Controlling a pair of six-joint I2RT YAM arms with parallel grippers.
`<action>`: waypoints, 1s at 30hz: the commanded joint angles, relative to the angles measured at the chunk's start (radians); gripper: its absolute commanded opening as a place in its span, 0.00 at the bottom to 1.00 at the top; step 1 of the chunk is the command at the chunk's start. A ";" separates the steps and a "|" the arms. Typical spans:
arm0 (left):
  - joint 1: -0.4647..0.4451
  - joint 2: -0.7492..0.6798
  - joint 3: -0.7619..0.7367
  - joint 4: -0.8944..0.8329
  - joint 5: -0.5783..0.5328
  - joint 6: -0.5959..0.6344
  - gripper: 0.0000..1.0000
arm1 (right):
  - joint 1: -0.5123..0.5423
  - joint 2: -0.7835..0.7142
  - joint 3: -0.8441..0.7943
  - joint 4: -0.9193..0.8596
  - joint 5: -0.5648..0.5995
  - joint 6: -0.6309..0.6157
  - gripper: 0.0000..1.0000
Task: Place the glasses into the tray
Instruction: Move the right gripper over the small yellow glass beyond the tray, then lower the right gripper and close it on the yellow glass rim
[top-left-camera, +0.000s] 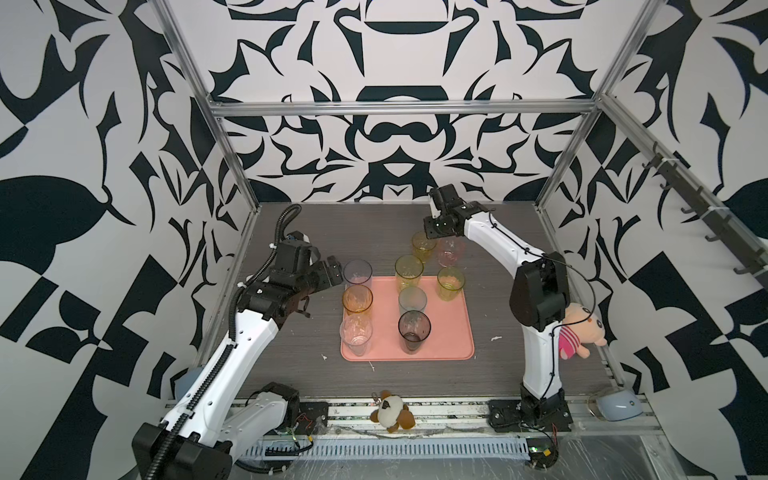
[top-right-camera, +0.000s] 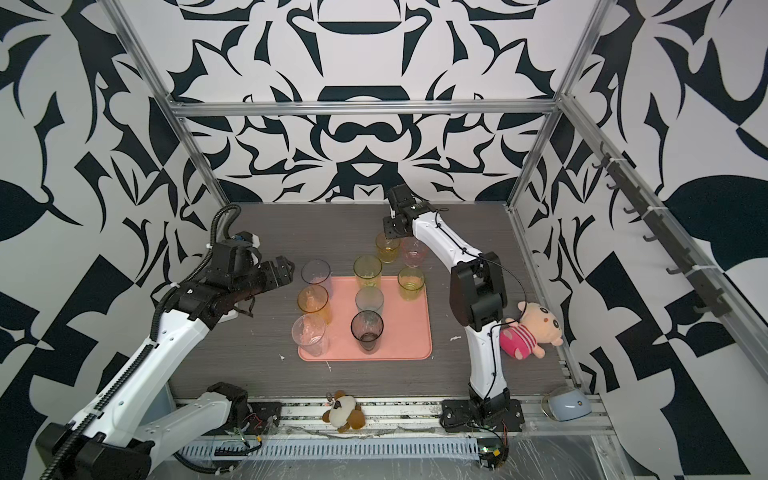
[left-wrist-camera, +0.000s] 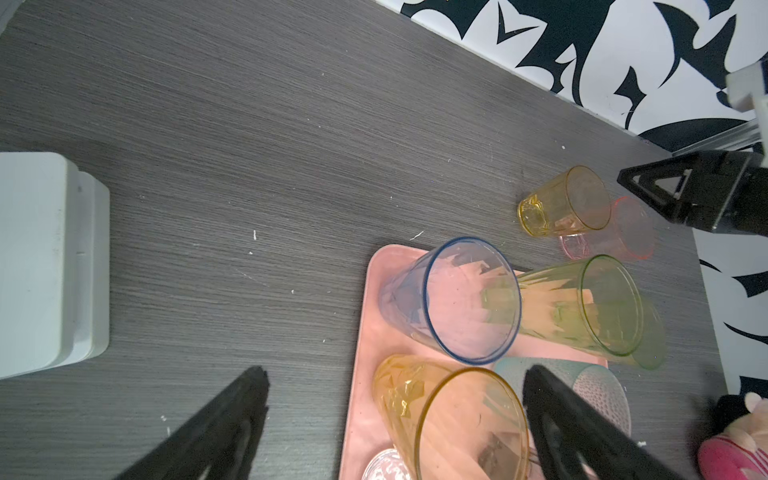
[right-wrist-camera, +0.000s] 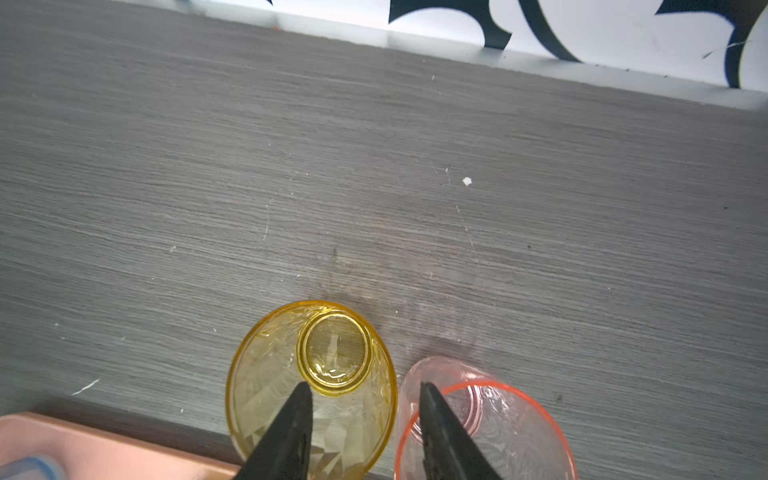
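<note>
Half open, empty, my right claw (right-wrist-camera: 365, 384) hangs over the see-through yellow glass (right-wrist-camera: 266, 374) and pink glass (right-wrist-camera: 498, 415); my left claw (left-wrist-camera: 395, 370) gapes wide.

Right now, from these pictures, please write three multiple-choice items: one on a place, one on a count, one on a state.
1. Where is the pink glass? A on the table behind the tray; B on the tray; C in a gripper.
2. How many glasses stand off the tray? A none; B two; C five.
3. The left gripper is: A open, empty; B shut on a glass; C out of view.
Key: 1A, it stands beside the yellow glass on bare table; 2B, only those two; 3A, fingers spread, nothing clamped.
</note>
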 joint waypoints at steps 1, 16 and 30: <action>-0.003 0.002 0.023 -0.011 -0.002 0.005 0.99 | -0.005 -0.004 0.055 -0.012 0.001 -0.020 0.46; -0.002 0.000 0.022 -0.014 -0.002 0.002 1.00 | -0.015 0.091 0.117 -0.039 -0.005 -0.045 0.46; -0.003 -0.004 0.020 -0.016 -0.007 0.001 1.00 | -0.017 0.157 0.200 -0.091 -0.002 -0.060 0.27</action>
